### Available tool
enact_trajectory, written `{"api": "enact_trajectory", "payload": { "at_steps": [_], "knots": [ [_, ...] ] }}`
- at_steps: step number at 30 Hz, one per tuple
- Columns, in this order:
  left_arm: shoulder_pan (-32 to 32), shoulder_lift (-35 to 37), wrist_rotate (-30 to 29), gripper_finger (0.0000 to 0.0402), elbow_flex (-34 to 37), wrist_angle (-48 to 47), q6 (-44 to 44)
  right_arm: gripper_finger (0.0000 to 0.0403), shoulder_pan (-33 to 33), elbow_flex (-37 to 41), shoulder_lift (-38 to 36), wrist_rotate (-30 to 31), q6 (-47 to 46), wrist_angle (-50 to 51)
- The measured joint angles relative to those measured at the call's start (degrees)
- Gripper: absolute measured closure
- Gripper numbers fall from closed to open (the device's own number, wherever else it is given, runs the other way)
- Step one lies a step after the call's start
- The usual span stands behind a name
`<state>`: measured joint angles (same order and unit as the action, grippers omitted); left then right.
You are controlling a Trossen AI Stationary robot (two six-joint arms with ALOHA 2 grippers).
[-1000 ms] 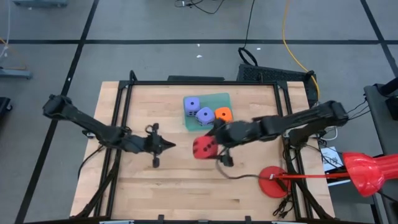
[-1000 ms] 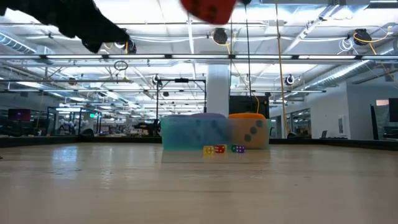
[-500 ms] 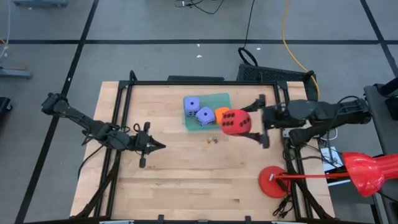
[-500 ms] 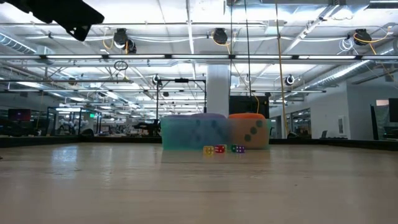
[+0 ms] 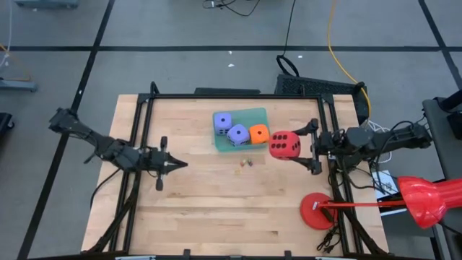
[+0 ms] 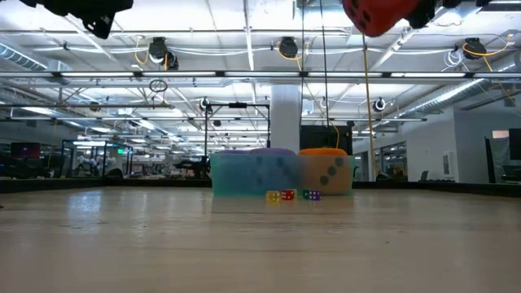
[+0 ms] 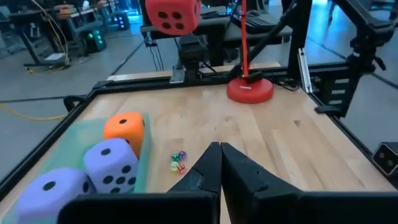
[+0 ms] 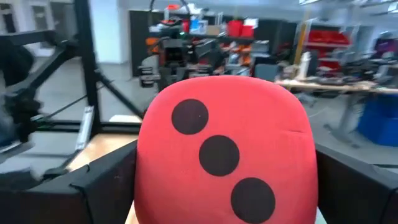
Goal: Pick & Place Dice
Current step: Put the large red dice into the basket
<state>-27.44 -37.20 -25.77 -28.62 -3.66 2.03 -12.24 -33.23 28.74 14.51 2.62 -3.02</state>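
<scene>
My right gripper (image 5: 302,146) holds the red die (image 5: 284,144), high over the table's right part, just right of the green tray (image 5: 254,115). The low view shows that die (image 6: 378,12) at its top edge. In the tray sit two purple-blue dice (image 5: 223,121) (image 5: 237,134) and the orange die (image 5: 259,133), which rest on their bottom faces. My left gripper (image 5: 184,164) hovers shut over the table's left-centre, pointing right; its wrist view shows its closed fingertips (image 7: 219,155). My right gripper pinches the red die between its two fingers (image 8: 102,183), one on each opposite side face (image 8: 146,174). The fingers come level from the table's right. The die is lifted clear of the table, its three-pip face toward the wrist camera.
Some tiny coloured dice (image 5: 245,163) lie on the wood just near of the tray. A red round stand base (image 5: 316,211) sits at the near right corner. Black frame rails (image 5: 137,137) border the table. Bare wood spreads over the near half.
My right gripper has carried the red die from high over the table's centre a little further up and toward the right and far edges, and now holds it beside the tray. My left gripper has drawn back a little toward the left edge, still shut.
</scene>
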Motion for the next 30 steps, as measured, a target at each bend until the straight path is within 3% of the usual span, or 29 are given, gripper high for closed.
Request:
{"api": "enact_trajectory", "payload": {
  "at_steps": [8, 21, 30],
  "knots": [
    [4.8, 5.5, 1.6, 0.0389, 1.7, -5.1, 3.2, 0.0010, 2.9, 7.8, -3.1, 0.4, -0.7, -1.7],
    [9.4, 14.6, 5.2, 0.0397, 18.4, 5.6, 4.4, 0.0010, 8.4, 17.3, -3.2, -7.5, -1.9, -12.6],
    [11.7, 16.3, 8.1, 0.0387, 22.7, 7.3, 4.6, 0.0010, 11.2, 20.3, -3.2, -10.3, -3.5, -15.7]
  ]
}}
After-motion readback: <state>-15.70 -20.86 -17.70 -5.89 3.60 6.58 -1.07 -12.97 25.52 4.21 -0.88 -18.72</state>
